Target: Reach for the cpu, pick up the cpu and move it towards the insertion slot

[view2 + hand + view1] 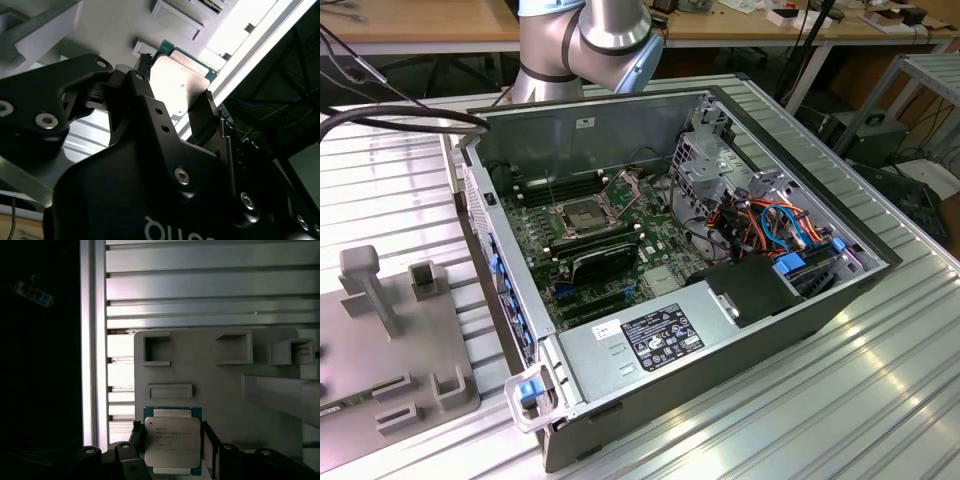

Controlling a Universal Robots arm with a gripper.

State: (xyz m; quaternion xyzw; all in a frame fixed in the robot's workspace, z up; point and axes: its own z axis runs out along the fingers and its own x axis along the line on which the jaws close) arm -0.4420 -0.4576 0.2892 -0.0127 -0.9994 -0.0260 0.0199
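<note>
The cpu (172, 440), a pale silver square chip on a green edge, sits between my gripper (172, 432) fingers over a grey fixture plate (210, 385). In both wrist views one black fingertip (145, 62) meets one edge of the cpu (180, 75) and the other fingertip (207, 97) meets the opposite edge, so the gripper (176, 80) is shut on it. The chip hangs clear above the plate. The insertion slot (582, 215), a square socket with a metal frame, lies on the motherboard inside the open computer case (820, 300) in the exterior view.
The arm's base and joints (585, 40) rise behind the case. A grey fixture with upright blocks (390, 330) lies at the exterior view's left on the ribbed aluminium table (880, 400). Inside the case are a black card (605, 258), coloured cables (770, 225) and a power supply (650, 340).
</note>
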